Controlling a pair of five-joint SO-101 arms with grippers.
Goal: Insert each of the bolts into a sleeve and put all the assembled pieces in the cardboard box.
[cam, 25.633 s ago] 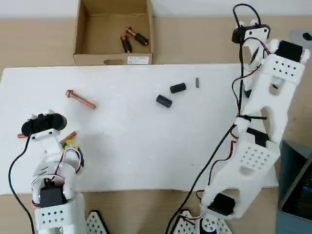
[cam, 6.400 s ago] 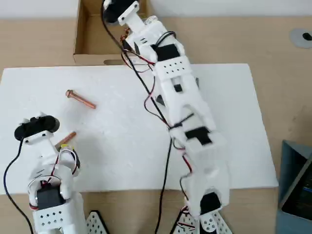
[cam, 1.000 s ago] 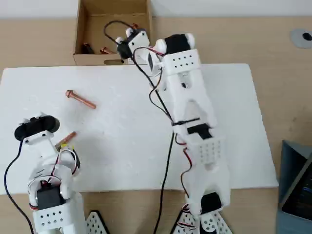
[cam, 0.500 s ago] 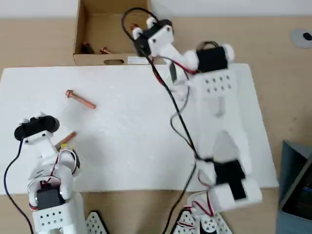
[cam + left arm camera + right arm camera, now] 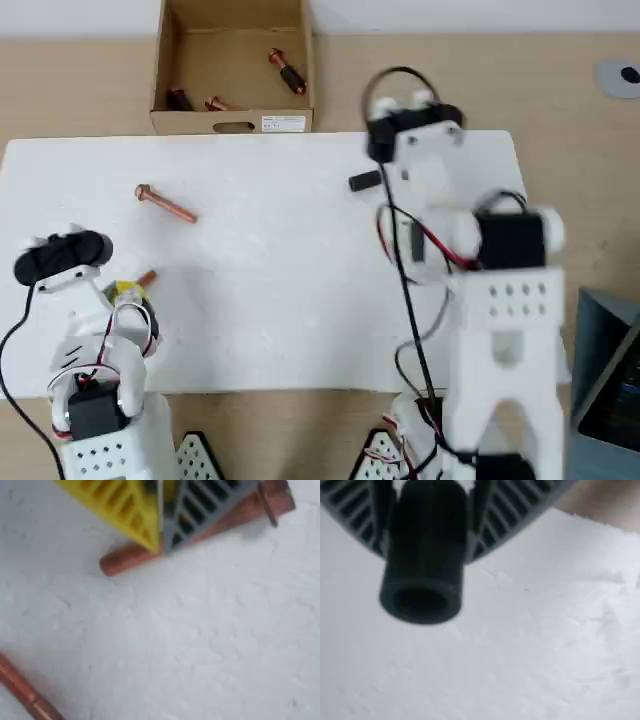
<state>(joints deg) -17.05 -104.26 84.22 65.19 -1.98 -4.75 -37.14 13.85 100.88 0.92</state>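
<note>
My right gripper (image 5: 383, 181) stands at the back of the white mat (image 5: 270, 290) with a black sleeve (image 5: 363, 182) sticking out of it toward the front. In the right wrist view the grey fingers (image 5: 495, 515) press both sides of the sleeve (image 5: 422, 570), its open end facing the camera. My left gripper (image 5: 133, 290) is at the mat's near left; its yellow and grey fingers meet, shut, over the shank of a copper bolt (image 5: 240, 515). A second bolt (image 5: 165, 204) lies farther back. The cardboard box (image 5: 158, 70) holds two assembled pieces, one (image 5: 285, 72) near its right wall.
The end of the bolt under the left gripper shows beside it. A grey bin (image 5: 610, 370) stands off the mat at the right edge, and a grey disc (image 5: 620, 75) sits at the back right. The mat's middle is bare.
The right arm swung back from the box's right wall to the mat's back right and now has the black sleeve. The left arm shifted slightly to the left.
</note>
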